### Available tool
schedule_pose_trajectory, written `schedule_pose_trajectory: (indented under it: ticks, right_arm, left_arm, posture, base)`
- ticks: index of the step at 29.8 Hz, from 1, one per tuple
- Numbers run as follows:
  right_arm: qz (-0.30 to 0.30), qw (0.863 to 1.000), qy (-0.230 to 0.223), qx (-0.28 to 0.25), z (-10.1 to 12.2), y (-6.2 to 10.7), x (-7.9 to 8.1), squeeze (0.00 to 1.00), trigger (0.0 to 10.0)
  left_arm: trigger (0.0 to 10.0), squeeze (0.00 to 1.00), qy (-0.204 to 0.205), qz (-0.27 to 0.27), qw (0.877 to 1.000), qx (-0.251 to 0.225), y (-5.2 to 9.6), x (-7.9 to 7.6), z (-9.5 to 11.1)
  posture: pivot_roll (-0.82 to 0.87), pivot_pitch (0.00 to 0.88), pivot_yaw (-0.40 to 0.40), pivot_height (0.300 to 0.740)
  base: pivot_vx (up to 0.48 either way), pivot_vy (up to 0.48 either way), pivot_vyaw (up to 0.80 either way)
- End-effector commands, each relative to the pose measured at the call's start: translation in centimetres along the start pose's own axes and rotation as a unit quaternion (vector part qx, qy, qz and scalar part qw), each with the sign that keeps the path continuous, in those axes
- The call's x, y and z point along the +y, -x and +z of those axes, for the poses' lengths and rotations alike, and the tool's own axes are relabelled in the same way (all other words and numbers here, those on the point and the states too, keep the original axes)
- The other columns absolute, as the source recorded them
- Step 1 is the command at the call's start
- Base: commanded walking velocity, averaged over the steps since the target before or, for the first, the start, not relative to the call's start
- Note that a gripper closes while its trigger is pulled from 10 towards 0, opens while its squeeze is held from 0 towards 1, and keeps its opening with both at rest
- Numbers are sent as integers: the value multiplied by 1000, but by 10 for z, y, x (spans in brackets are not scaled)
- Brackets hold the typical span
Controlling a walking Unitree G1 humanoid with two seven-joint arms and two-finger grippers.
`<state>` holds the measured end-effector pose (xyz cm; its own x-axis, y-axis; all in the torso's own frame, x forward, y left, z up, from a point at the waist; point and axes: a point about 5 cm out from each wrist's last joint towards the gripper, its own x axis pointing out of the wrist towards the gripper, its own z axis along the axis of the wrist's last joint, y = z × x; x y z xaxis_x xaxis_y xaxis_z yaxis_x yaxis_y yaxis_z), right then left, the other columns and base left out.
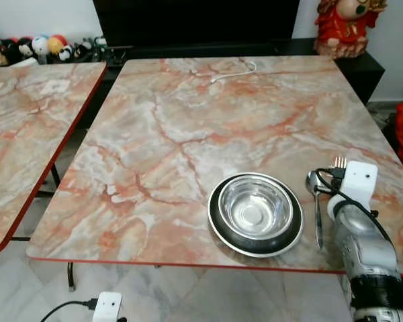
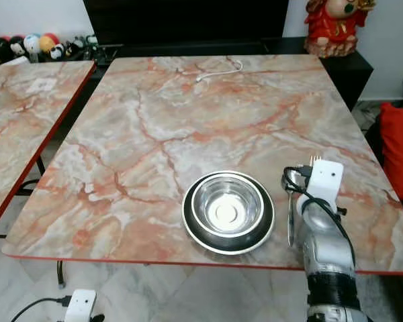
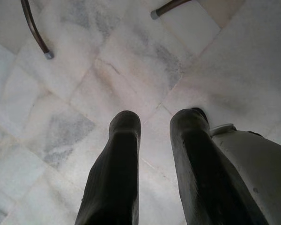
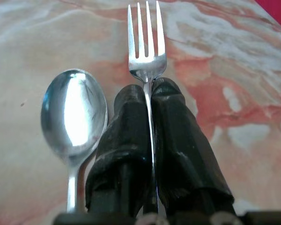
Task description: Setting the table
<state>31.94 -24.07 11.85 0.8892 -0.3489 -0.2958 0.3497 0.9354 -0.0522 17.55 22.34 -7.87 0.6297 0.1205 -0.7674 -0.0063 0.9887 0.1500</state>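
Bowl [image 1: 256,208] sits on its plate [image 1: 218,225] near the bench [image 1: 188,127] front edge, spoon [image 1: 316,215] laid just right of them. Right end effector [image 4: 149,101] is clamped on the fork [image 4: 146,37], beside the spoon, not yet released; left end effector [image 3: 157,140] hangs parted over the floor

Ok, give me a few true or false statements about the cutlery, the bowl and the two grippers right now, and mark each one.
1. The right gripper is shut on the fork. True.
2. The spoon lies inside the steel bowl. False: it lies on the marble-patterned table, beside the bowl.
3. The bowl sits on a dark plate. True.
4. The left gripper holds a knife. False: it is open, holding nothing, above the tiled floor.
5. The spoon lies between the bowl and the fork. True.
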Motion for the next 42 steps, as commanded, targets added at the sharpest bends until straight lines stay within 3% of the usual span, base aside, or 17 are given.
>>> schedule_pose_trajectory:
  ticks: [1,5,20,42]
  right_arm:
    - [7,1000,7,1,-1,3,0,0,10000]
    - [1,1000,20,4,-8,3,-7,0,10000]
    - [9,999,30,25,-28,3,-4,0,10000]
    - [12,1000,21,16,-29,-1,-3,0,10000]
  left_arm:
    - [10000,0,1,4,1000,13,1,5,-5]
    - [10000,0,0,3,1000,12,1,4,-5]
    - [10000,0,-4,5,1000,12,1,7,-5]
    - [10000,0,-2,7,1000,9,1,7,-3]
  posture:
    - [-103,113,58,740]
    - [-101,112,57,740]
    - [-94,113,67,740]
    - [-90,111,63,740]
  base:
    - [0,0,0]
    - [0,0,0]
    - [0,0,0]
    - [0,0,0]
